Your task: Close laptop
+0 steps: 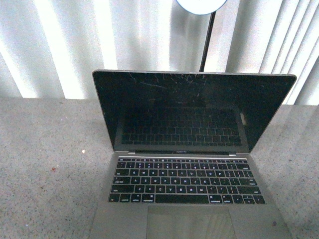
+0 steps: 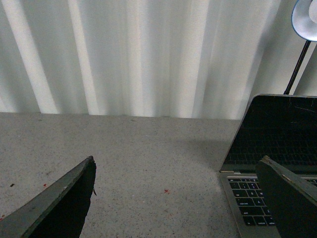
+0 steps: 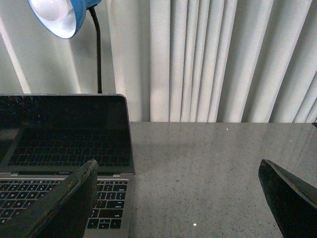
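Laptop (image 1: 185, 164) stands open on the speckled worktop (image 1: 45, 149), screen dark. Left tool (image 2: 178, 161) gapes wide and empty on its left, right tool (image 3: 178, 163) equally wide on its right.

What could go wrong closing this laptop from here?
1. The lamp stem rises behind the laptop lid; a tool reaching over the top edge could knock it.
2. The screen is already scratched; pressing on the glass may mark it more.
3. The left tool and right tool sit open to either side of the laptop; a sideways push could slide it on the table.
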`<action>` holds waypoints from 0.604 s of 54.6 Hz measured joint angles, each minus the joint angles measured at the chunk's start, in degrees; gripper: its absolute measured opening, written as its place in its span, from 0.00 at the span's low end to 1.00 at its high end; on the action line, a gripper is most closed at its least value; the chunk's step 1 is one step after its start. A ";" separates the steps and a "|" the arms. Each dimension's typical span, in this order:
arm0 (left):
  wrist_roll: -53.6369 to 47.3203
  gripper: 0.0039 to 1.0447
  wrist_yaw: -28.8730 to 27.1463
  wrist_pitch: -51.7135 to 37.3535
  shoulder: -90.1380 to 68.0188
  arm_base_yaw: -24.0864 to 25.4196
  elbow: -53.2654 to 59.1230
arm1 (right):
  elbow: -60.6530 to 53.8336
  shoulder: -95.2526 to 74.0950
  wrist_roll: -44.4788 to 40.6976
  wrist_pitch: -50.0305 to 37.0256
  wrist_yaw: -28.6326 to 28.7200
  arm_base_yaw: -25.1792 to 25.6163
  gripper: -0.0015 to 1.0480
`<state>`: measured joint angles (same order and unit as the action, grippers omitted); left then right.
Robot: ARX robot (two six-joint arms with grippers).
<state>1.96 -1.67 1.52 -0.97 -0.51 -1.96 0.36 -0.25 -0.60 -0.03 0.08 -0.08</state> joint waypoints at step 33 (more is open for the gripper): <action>-5.64 0.94 16.09 -32.28 -70.18 -8.79 -31.74 | 32.57 -64.87 -28.94 -12.09 28.11 6.91 0.93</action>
<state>-3.68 14.41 -30.76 -71.16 -9.30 -33.69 32.93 -65.12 -29.54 -12.12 28.18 6.83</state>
